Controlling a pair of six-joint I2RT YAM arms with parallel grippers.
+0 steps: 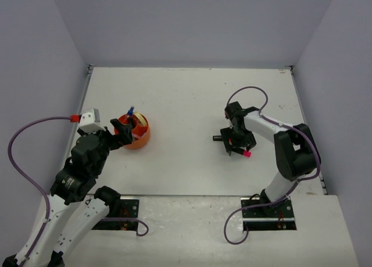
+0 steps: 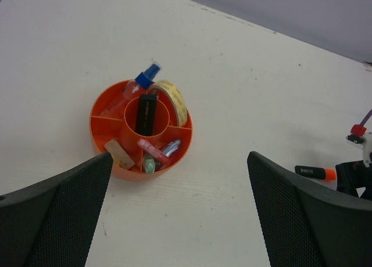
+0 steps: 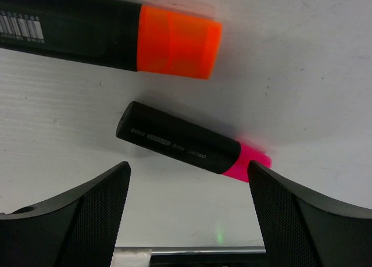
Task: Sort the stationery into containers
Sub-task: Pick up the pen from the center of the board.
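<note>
The round orange tub [image 1: 141, 140] stands at the left. In the left wrist view the tub [image 2: 96, 136] holds a blue-capped bottle [image 2: 138, 85], a band ring [image 2: 172, 98], a black highlighter [image 2: 146, 113] in the centre well, a tan block [image 2: 119, 153], and pink [image 2: 152, 150], green [image 2: 149, 164] and blue [image 2: 171, 146] bars. My left gripper [image 1: 123, 130] is open and empty beside the tub. My right gripper [image 3: 189, 169] is open, low over the pink-ended highlighter [image 3: 186, 142], which lies on the table just ahead of the fingertips. The orange-ended highlighter [image 3: 116, 34] lies beyond it.
Both loose highlighters lie at the right-middle of the white table [image 1: 186, 104], the pink end [image 1: 246, 153] showing by the right gripper. Grey walls close in the table on three sides. The right arm's purple cable [image 1: 250, 92] loops above it.
</note>
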